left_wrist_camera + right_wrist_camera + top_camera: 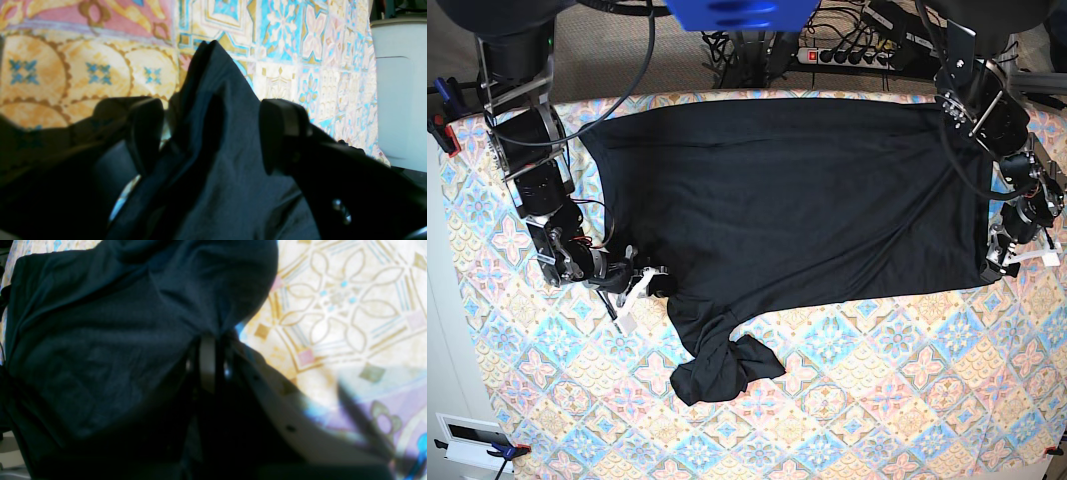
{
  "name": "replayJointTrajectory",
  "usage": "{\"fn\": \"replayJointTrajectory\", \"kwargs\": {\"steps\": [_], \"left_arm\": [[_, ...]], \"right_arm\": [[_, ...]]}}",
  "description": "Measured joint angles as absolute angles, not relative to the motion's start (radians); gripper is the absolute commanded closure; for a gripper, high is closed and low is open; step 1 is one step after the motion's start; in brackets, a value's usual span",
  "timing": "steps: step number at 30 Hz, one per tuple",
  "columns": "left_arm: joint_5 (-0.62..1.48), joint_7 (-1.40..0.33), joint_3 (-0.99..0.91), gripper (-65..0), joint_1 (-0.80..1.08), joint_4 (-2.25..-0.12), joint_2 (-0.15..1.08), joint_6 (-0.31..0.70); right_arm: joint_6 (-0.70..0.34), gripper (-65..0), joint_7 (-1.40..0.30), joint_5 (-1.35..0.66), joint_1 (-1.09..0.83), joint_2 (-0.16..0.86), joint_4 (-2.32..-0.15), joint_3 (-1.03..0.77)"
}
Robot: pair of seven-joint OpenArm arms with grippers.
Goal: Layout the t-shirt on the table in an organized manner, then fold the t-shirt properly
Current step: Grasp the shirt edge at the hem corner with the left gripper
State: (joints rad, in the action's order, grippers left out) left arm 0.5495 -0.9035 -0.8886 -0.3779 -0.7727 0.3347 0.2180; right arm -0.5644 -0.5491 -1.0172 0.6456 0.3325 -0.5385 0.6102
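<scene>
The black t-shirt (787,200) lies spread across the patterned table (907,380), one sleeve bunched beside the right gripper (655,284), which is clenched on the fabric's edge. At the opposite edge, the left gripper (993,262) stands spread wide, with cloth rising between its fingers (280,133).

Base view: evenly lit from above, sharp across the tabletop (847,390); only faint soft shadows beside the t-shirt (777,200).
Left wrist view: bright on the patterned cloth, washed out toward the right edge; near jaws blurred and almost black.
Right wrist view: strong glare on the cloth at upper right, pattern bleached; lower half dim and out of focus.
T-shirt folds: barely readable, dark bluish cast up close.
</scene>
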Motion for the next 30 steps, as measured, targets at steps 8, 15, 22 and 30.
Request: {"fn": "replayJointTrajectory", "kwargs": {"steps": [8, 15, 22, 30], "left_arm": [[0.549, -0.906, -0.889, -43.6, -0.380, -0.773, 0.335, 0.218], [0.541, -0.915, -0.888, -43.6, -0.380, -0.770, 0.335, 0.268], [0.543, -0.917, -0.888, -43.6, -0.381, -0.770, 0.332, 0.282], [0.554, -0.925, -0.888, -43.6, -0.380, -0.765, 0.332, 0.376]], "right_arm": [[-0.559, 0.0, -0.548, -1.017, 0.646, 0.321, -0.538, 0.606], [-0.553, 0.0, -0.526, -1.021, 0.634, 0.313, -0.538, 0.605], [-0.553, 0.0, -0.524, -1.021, 0.633, 0.313, -0.538, 0.605], [-0.553, 0.0, -0.524, -1.021, 0.633, 0.313, -0.538, 0.605]]}}
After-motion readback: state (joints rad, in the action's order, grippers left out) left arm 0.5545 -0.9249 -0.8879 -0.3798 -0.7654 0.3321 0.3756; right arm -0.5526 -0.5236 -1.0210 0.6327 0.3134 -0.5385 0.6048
